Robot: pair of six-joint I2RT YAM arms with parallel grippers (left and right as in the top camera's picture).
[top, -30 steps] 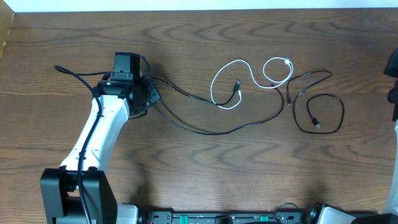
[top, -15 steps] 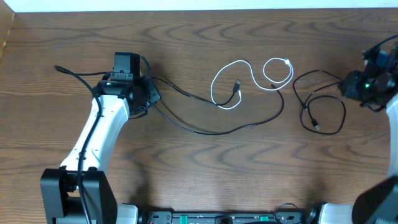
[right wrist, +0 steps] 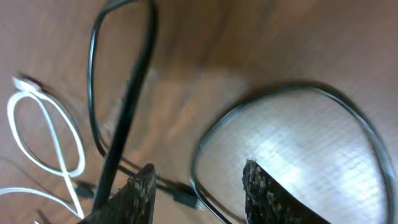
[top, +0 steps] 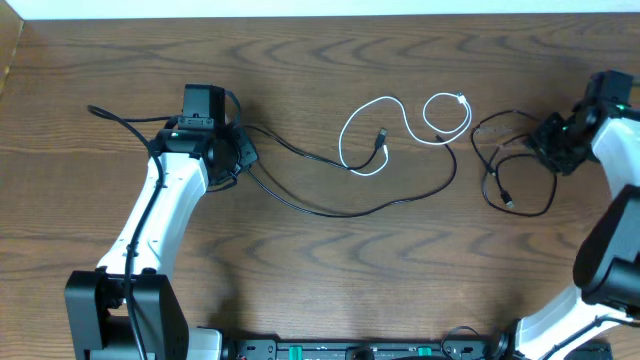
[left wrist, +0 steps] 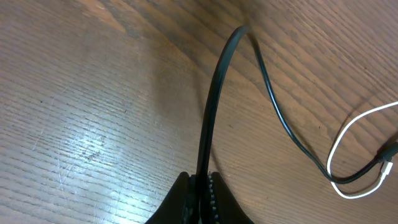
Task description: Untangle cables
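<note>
A long black cable [top: 330, 212] runs across the table from my left gripper [top: 238, 152], which is shut on the middle of it. In the left wrist view the cable [left wrist: 214, 93] rises straight out of the closed jaws [left wrist: 202, 182]. A white cable [top: 343, 140] lies in two loops at the centre, and the long black cable crosses it. A shorter black cable [top: 507, 199] lies loosely coiled at the right. My right gripper [top: 552, 143] is open low over this coil; one strand of the coil [right wrist: 205, 143] lies between the open jaws [right wrist: 199, 186].
The wooden table [top: 400, 280] carries only the cables. A thick black robot wire [top: 110, 115] trails off the left arm. The white cable's small loop [right wrist: 56, 130] lies just left of the right gripper.
My right arm has come in from the right edge and moved left over the black coil, whose upper strands have shifted slightly. The left arm and the other cables have not moved.
</note>
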